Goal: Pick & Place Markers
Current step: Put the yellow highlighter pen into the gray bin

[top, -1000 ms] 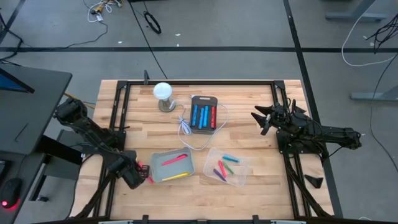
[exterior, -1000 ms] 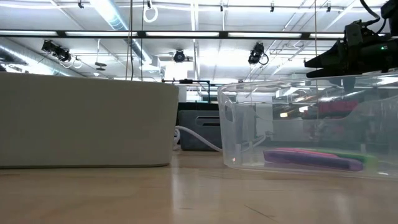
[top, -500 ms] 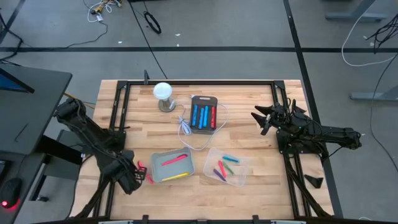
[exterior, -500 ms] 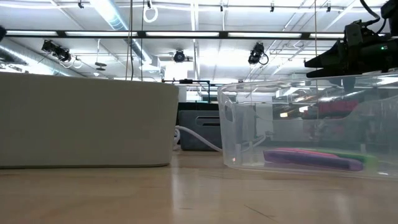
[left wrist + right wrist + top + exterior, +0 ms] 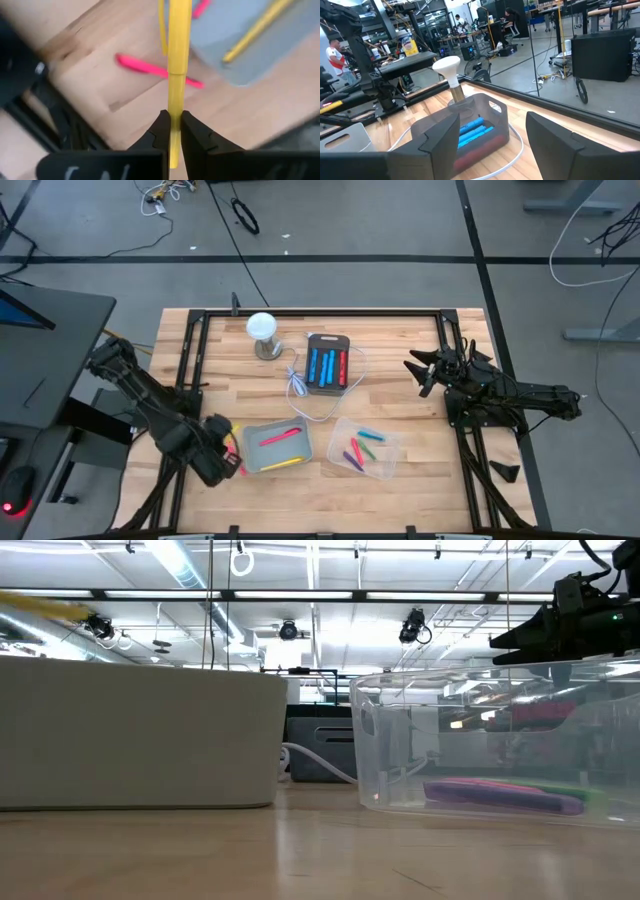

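My left gripper (image 5: 222, 448) (image 5: 172, 116) is above the table, just left of the grey tray (image 5: 250, 448), shut on a yellow marker (image 5: 179, 45) (image 5: 232, 432) that shows as a yellow streak (image 5: 40, 605) in the low view. A pink marker (image 5: 155, 70) (image 5: 232, 460) lies flat on the wood below it. In the grey tray lie a pink marker (image 5: 282, 437) and a yellow marker (image 5: 283, 463). The clear tub (image 5: 385, 442) holds several markers (image 5: 360, 448). My right gripper (image 5: 428, 370) (image 5: 492, 145) waits open near the table's right edge. My left gripper pinches the yellow marker between its two fingers near the marker's back end (image 5: 173, 107). A short stub (image 5: 173, 155) runs back between the fingers. The marker lies across the fingers and sticks out to one side of them. It is lifted clear of the table, over the wood beside the tray.
A dark case (image 5: 327, 365) with blue and red markers stands at the table's far middle, with a white cable (image 5: 300, 388) coiled around it and a white round-topped stand (image 5: 263, 332) to its left. Black frame rails (image 5: 195, 380) run along the table's edges.
My left gripper, shut on the yellow marker, has risen higher above the table, beside the grey tray. The marker has come into the low view's top left, where it did not show before. My right arm has kept still.
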You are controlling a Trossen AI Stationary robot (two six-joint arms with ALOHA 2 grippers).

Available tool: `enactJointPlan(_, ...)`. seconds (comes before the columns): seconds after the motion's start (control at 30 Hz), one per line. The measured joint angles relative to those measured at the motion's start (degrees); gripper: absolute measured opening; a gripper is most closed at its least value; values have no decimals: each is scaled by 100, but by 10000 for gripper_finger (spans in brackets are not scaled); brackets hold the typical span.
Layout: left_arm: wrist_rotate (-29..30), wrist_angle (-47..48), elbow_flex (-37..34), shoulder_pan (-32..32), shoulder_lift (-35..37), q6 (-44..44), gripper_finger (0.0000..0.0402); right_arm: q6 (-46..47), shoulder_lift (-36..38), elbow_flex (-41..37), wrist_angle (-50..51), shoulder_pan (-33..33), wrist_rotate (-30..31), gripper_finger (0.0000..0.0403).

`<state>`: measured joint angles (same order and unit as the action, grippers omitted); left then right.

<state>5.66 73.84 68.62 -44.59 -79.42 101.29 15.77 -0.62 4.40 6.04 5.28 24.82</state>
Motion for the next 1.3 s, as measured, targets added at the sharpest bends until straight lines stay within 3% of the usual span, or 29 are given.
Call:
enactJointPlan(0.2, -22, 5, 745, 900, -201, -1927, 26, 2, 0, 0, 0, -2, 2, 231)
enactJointPlan(0.43, -322, 2, 1754, 1951, -929, -4281, 26, 0, 1, 0, 0, 0, 0, 231)
enactJointPlan(0.6, -712, 53, 2357, 2412, -1469, -5467, 26, 2, 1, 0, 0, -2, 0, 231)
enactJointPlan(0.83, -932, 104, 2517, 2511, -1867, -5889, 26, 0, 1, 0, 0, -1, 0, 231)
enactJointPlan(1.3, -993, -1116, 954, 2490, -1917, -6169, 29, 1, 2, 0, 0, -1, 0, 231)
